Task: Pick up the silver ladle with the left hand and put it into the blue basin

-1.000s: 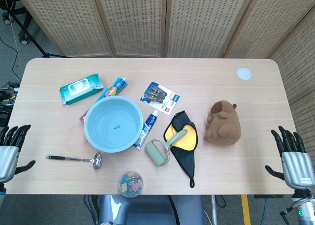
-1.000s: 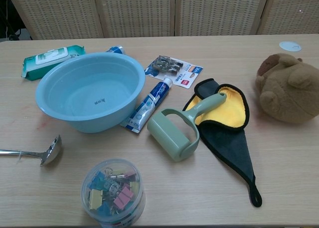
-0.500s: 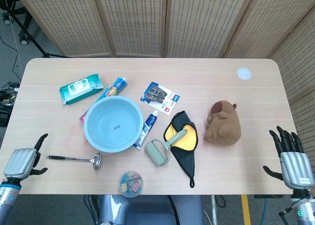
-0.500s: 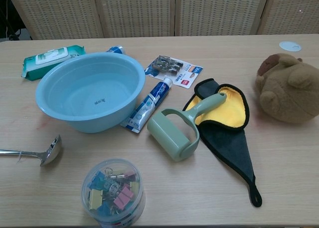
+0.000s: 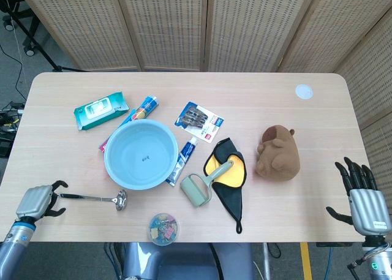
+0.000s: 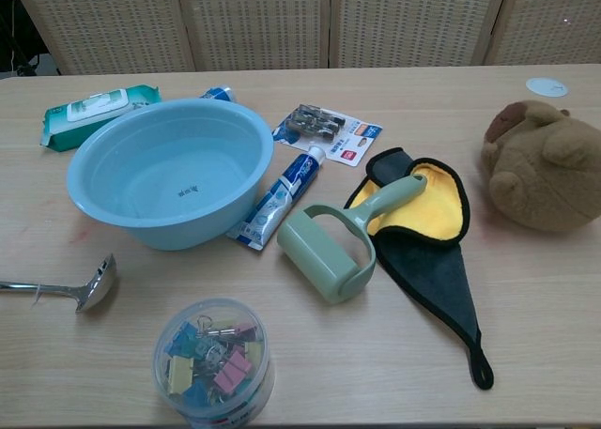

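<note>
- the silver ladle [image 5: 93, 198] lies flat on the table [image 5: 257, 102] near its front left edge, bowl end just near of the blue basin [image 5: 141, 154].
- the left hand [image 5: 38, 201] sits at the handle's tip, fingers curled apart around it, not clamped.
- the right hand [image 5: 362, 197] is at the table's right edge, fingers spread, holding nothing.

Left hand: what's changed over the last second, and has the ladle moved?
The left hand swung in over the table edge to the handle end of the silver ladle, fingers curled around it; a firm grip isn't clear. The ladle, blue basin and right hand stayed put.
</note>
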Controlling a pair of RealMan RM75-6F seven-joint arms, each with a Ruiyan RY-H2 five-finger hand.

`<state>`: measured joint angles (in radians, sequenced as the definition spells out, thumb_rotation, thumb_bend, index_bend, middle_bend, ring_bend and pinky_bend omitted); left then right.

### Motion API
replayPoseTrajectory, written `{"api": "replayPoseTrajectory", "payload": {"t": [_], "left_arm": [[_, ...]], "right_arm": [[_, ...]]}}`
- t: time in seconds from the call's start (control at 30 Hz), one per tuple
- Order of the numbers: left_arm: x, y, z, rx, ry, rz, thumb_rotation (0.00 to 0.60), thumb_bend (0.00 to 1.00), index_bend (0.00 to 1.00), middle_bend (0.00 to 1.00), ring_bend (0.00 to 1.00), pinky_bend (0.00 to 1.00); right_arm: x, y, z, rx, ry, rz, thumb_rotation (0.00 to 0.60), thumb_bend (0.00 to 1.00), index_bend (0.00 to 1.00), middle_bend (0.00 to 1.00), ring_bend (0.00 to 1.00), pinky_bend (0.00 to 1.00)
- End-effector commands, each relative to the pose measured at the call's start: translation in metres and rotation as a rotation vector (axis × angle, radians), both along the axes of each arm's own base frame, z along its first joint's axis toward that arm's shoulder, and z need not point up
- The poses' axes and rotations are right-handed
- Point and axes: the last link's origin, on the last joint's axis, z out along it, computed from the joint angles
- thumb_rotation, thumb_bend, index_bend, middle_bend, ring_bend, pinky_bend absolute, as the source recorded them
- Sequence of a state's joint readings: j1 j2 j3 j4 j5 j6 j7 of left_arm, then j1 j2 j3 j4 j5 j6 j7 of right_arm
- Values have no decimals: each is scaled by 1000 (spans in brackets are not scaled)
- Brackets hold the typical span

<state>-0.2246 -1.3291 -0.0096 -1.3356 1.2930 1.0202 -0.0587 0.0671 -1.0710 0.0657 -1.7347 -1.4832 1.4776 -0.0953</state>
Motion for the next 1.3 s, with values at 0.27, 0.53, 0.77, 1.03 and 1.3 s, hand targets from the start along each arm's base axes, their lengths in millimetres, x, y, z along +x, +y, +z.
{"api": "replayPoseTrajectory", "payload": {"t": [0.27, 0.53, 0.77, 1.03, 1.3], "left_arm": [[1, 11, -16, 4, -22, -20, 600, 310, 387, 918, 799, 744], [1, 13, -24, -3, -25, -26, 600, 313, 410, 918, 799, 744], [-2, 9, -31, -7, -21, -17, 600, 316, 434, 918, 799, 744], [-5, 11, -33, 1, -16, -10, 600, 328, 434, 918, 799, 743], [-7, 13, -37, -21, -9, 8, 600, 339, 452, 918, 799, 744]], "right_arm": [[0, 0, 0, 2, -10, -7, 600, 0, 0, 0, 0, 0], [-1, -1, 1, 6, -16, -13, 600, 0, 0, 0, 0, 0], [-1, -1, 1, 6, -21, -16, 600, 0, 0, 0, 0, 0], [-2, -1, 1, 8, -26, -20, 600, 0, 0, 0, 0, 0], [-2, -2, 1, 3, -32, -23, 600, 0, 0, 0, 0, 0]]}}
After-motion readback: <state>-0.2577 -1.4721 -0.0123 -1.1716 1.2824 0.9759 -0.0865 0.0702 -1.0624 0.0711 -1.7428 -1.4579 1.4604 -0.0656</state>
